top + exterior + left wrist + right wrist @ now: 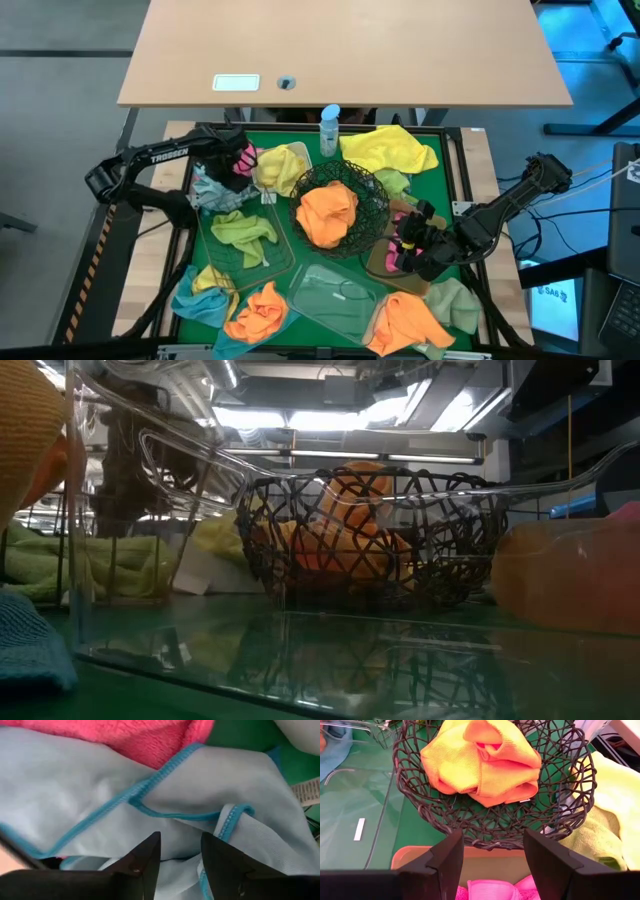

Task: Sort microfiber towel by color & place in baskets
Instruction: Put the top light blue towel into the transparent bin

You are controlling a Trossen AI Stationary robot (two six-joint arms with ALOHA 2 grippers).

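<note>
My left gripper (pixel 237 166) points down at the table's far left, open, over a light blue towel (pixel 100 795) that lies against a pink one (pixel 145 737). My right gripper (pixel 408 245) hangs open above the tan tray (pixel 485 861), which holds a pink towel (pixel 495 890). Its fingers slant toward the black wire bowl (pixel 340 210), where an orange towel (pixel 480 765) rests. Pale green towels (pixel 240 235) lie in the rectangular wire basket. My left gripper stands with its two fingertips (pixel 150 852) right at a hemmed fold of the light blue towel (pixel 185 827), coming from above. I cannot tell whether they touch the cloth. Nothing is pinched in the gap between them.
Loose towels ring the green mat: yellow (pixel 390 150) at the far side, orange (pixel 260 315) (pixel 405 320), blue (pixel 195 300) and green (pixel 455 305) at the near edge. A clear plastic tray (pixel 335 295) lies near the front. A bottle (pixel 330 128) stands at the far edge.
</note>
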